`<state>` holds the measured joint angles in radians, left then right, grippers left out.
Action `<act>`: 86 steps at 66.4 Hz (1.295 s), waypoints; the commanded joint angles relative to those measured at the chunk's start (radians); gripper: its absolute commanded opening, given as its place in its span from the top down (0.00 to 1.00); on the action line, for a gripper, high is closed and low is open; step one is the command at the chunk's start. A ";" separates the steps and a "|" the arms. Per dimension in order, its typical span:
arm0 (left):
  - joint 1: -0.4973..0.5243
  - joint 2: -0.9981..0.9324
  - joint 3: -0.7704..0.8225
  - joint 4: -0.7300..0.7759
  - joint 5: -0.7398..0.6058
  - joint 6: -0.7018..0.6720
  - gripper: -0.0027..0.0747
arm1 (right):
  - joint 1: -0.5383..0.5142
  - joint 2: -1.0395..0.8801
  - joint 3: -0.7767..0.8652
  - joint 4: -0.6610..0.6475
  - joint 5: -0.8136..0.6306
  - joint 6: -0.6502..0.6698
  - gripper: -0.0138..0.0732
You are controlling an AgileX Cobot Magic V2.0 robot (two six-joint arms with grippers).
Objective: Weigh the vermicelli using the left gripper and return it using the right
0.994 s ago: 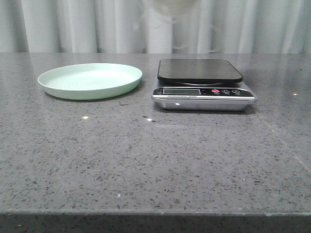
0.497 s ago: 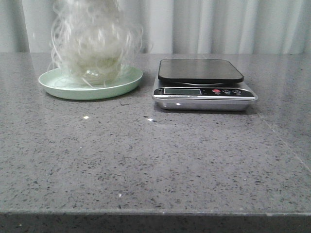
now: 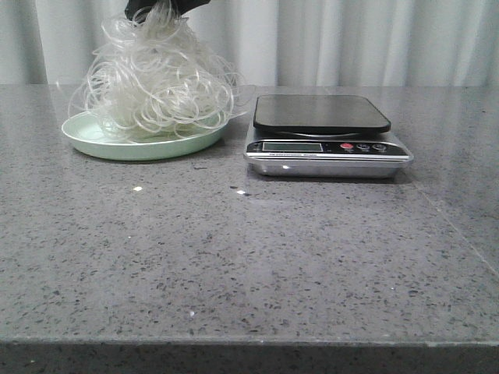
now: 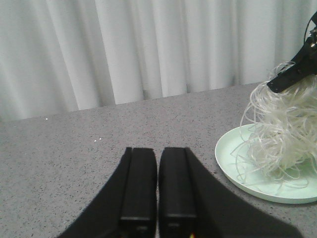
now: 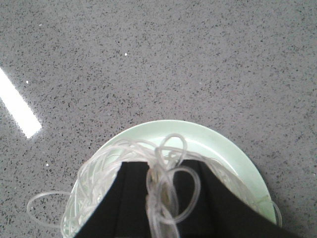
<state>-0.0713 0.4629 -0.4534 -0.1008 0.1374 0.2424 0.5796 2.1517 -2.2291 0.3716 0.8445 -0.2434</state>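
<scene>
Scale (image 3: pixel 327 136) beside plate (image 3: pixel 93 140); vermicelli (image 3: pixel 156 86) in right tool (image 5: pixel 161 198)

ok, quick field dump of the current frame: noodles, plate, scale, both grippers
vermicelli: mounded on the plate, top strands pinched by right gripper
plate: pale green, left of the scale
scale: platform bare, display unreadable
right gripper: shut on vermicelli, above the plate
left gripper: shut, holding nothing, off to the side of the plate
table: grey speckled stone
</scene>
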 commanded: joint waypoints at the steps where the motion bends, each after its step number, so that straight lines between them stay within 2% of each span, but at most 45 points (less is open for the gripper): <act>1: 0.003 0.003 -0.030 -0.009 -0.089 -0.005 0.79 | -0.004 -0.060 -0.038 0.021 -0.056 -0.003 0.45; 9: 0.003 0.003 -0.030 -0.009 -0.089 -0.005 0.79 | -0.004 -0.060 -0.038 0.021 -0.056 -0.003 0.26; 16: 0.003 0.003 -0.030 -0.009 -0.089 -0.005 0.79 | -0.005 -0.060 -0.042 0.021 -0.040 -0.003 0.17; 28: 0.003 0.003 -0.030 -0.009 -0.085 -0.005 0.79 | -0.009 -0.080 -0.094 -0.014 0.044 -0.003 0.17; 41: 0.003 0.003 -0.030 -0.009 -0.085 -0.005 0.79 | -0.044 -0.151 -0.114 -0.044 0.058 -0.003 0.17; 69: 0.003 0.003 -0.030 -0.009 -0.085 -0.005 0.79 | -0.261 -0.334 -0.114 -0.043 0.173 0.001 0.18; 73: 0.003 0.003 -0.030 -0.009 -0.085 -0.005 0.79 | -0.292 -0.351 -0.114 -0.043 0.189 0.011 0.21; 79: 0.003 0.003 -0.030 -0.009 -0.085 -0.005 0.79 | -0.334 -0.371 -0.114 -0.043 0.213 0.017 0.36; 80: 0.003 0.003 -0.030 -0.009 -0.085 -0.005 0.79 | -0.345 -0.377 -0.114 -0.043 0.222 0.017 0.43; 81: 0.003 0.003 -0.030 -0.009 -0.085 -0.005 0.79 | -0.348 -0.379 -0.114 -0.043 0.222 0.017 0.43; 83: 0.003 0.003 -0.030 -0.009 -0.085 -0.005 0.79 | -0.360 -0.381 -0.114 -0.043 0.231 0.017 0.50; 84: 0.003 0.003 -0.030 -0.009 -0.085 -0.005 0.79 | -0.369 -0.386 -0.114 -0.043 0.241 0.017 0.58; 85: 0.003 0.003 -0.030 -0.009 -0.085 -0.005 0.79 | -0.371 -0.387 -0.114 -0.043 0.241 0.017 0.58; 86: 0.003 0.003 -0.030 -0.009 -0.085 -0.005 0.79 | -0.381 -0.389 -0.114 -0.043 0.252 0.017 0.66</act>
<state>-0.0713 0.4629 -0.4534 -0.1008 0.1374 0.2424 0.2434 1.8339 -2.3127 0.3219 1.1082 -0.2289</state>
